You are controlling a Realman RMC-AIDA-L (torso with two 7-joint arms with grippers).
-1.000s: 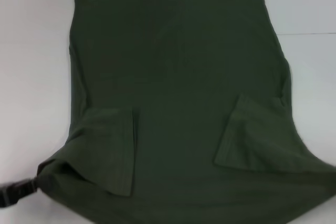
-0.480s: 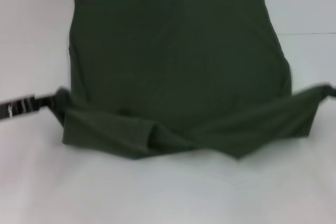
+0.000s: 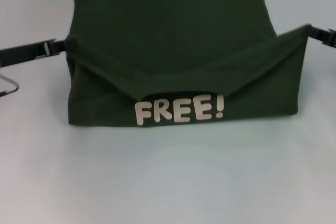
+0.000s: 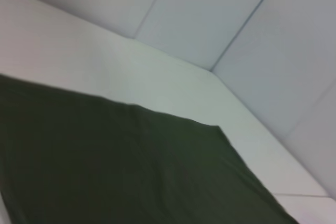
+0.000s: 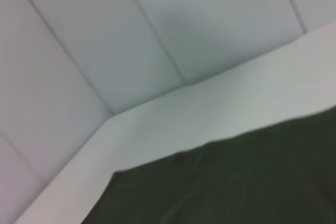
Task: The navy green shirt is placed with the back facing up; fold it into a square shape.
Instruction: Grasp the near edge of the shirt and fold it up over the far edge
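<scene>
One white table [image 3: 168,182]; pale panelled walls [image 4: 252,19].

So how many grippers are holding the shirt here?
2. The left gripper holds the navy green shirt at its left corner; the right gripper holds the right corner. Both corners are lifted.

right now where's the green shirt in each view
Head view: the shirt lies mid-table, its near edge lifted at both corners, "FREE!" showing.
Left wrist view: fills the lower part.
Right wrist view: fills the lower part.
Shared landmark: the white table bordering the cloth.
</scene>
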